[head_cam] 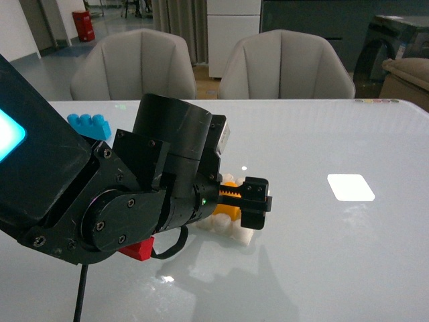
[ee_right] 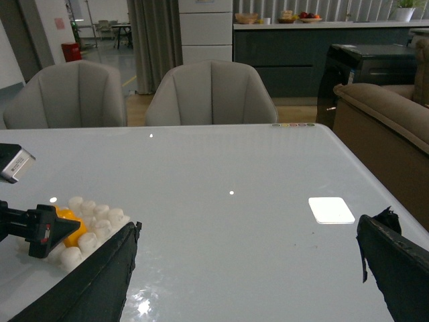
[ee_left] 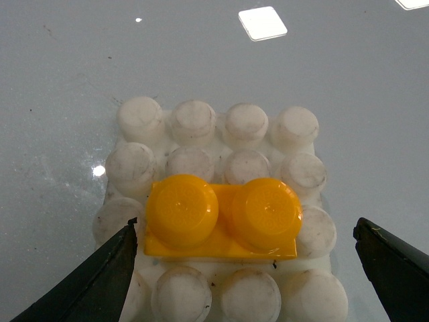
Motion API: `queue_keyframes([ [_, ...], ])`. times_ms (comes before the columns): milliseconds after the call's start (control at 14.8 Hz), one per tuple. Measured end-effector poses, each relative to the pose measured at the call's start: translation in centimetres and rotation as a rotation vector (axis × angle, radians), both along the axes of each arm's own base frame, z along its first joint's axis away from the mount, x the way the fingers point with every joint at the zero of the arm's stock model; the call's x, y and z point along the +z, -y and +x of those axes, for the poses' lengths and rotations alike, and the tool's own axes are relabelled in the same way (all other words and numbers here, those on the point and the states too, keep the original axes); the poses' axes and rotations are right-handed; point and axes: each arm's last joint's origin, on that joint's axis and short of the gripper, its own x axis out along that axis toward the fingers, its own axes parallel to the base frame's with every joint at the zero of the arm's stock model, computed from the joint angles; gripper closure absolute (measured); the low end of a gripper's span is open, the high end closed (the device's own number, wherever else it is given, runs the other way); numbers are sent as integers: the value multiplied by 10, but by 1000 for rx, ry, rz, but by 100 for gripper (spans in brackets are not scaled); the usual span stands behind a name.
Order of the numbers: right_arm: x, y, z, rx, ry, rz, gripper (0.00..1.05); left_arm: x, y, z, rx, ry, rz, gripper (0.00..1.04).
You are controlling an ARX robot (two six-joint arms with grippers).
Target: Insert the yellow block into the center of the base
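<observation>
The yellow block point(ee_left: 221, 215) sits on the white studded base point(ee_left: 193, 122), over the middle studs of the row second from the near edge. My left gripper point(ee_left: 244, 228) is open just above it, one finger on each side, and touches neither the block nor the base. In the front view the left gripper point(head_cam: 255, 201) hovers over the block point(head_cam: 228, 211) and the base point(head_cam: 233, 232). My right gripper point(ee_right: 248, 228) is open and empty above bare table, well to the right of the base point(ee_right: 100, 220) and the block point(ee_right: 71, 227).
A blue brick point(head_cam: 89, 125) lies at the back left. A red brick point(head_cam: 137, 249) shows under the left arm. A smooth white patch point(head_cam: 350, 187) lies on the table at the right. Two grey chairs point(head_cam: 134, 64) stand behind the table's far edge.
</observation>
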Motion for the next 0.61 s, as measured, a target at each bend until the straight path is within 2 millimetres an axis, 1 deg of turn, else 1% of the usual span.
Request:
queue_keyframes([
  [67,0,0,0,0,0,0,6,9,0,1,0,20,-11,7],
  [202,0,0,0,0,0,0,6,42,-1,2,8,99,-52,7],
  [337,0,0,0,0,0,0,6,63,-3,-1,8,141,-74,7],
  [471,0,0,0,0,0,0,6,85,-7,-16,2,182,-97,7],
  [606,0,0,0,0,0,0,6,114,-10,-39,-16,248,-134,7],
])
